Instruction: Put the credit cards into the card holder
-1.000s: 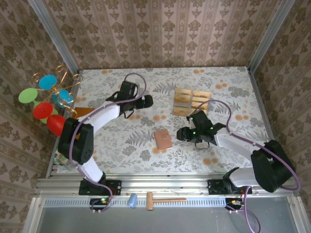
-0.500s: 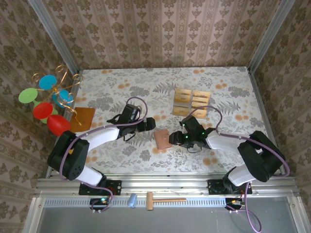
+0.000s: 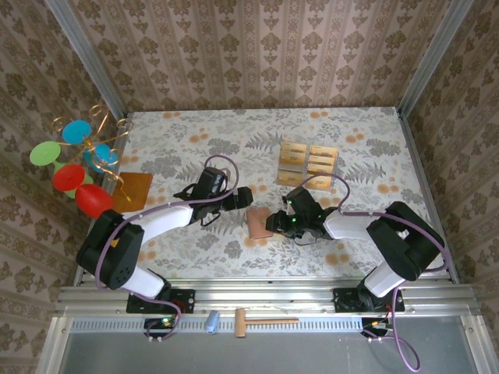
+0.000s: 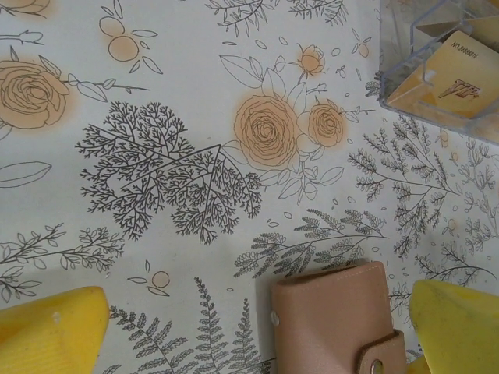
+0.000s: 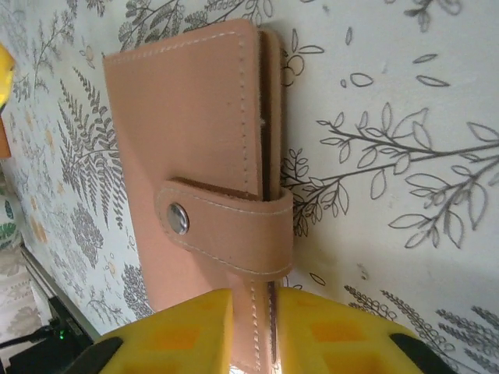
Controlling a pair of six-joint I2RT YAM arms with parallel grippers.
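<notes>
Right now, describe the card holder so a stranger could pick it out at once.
On the floral-print table, look at the middle, just in front of the tan-gold credit cards. The card holder is the small pinkish-brown leather wallet closed by a snap strap, its edge pinched by the right gripper.

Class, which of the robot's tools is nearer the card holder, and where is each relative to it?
Right. The right tool pinches an edge of the card holder; the left tool stands open just beside its opposite side, not gripping it.
</notes>
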